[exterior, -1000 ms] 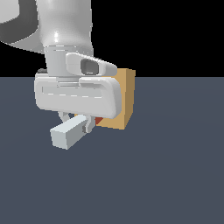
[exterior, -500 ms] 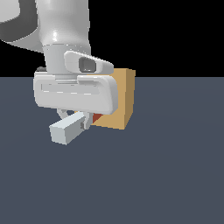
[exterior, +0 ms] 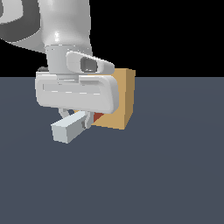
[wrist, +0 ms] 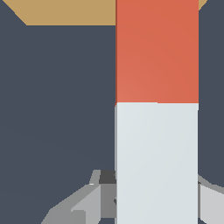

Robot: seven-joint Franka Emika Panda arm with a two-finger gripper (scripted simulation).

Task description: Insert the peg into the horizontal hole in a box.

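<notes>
The peg (exterior: pixel 69 127) is held level in my gripper (exterior: pixel 83 122), which is shut on its pale grey-white part. Its orange-red part (exterior: pixel 98 116) points at the tan box (exterior: pixel 119 99) but is still short of its front face, mostly hidden behind my hand. In the wrist view the peg (wrist: pixel 156 131) runs from my fingers (wrist: pixel 87 201) up toward the box (wrist: pixel 70 11), its orange-red part running out of the top of the view. The horizontal hole is hidden by the peg and my hand.
The box stands on a dark grey-blue floor (exterior: pixel 166 166). My white arm and wrist (exterior: pixel 65 39) rise above the box at the exterior view's left.
The peg has moved a little further toward the box, with about as much of the orange-red part showing. The box has not moved.
</notes>
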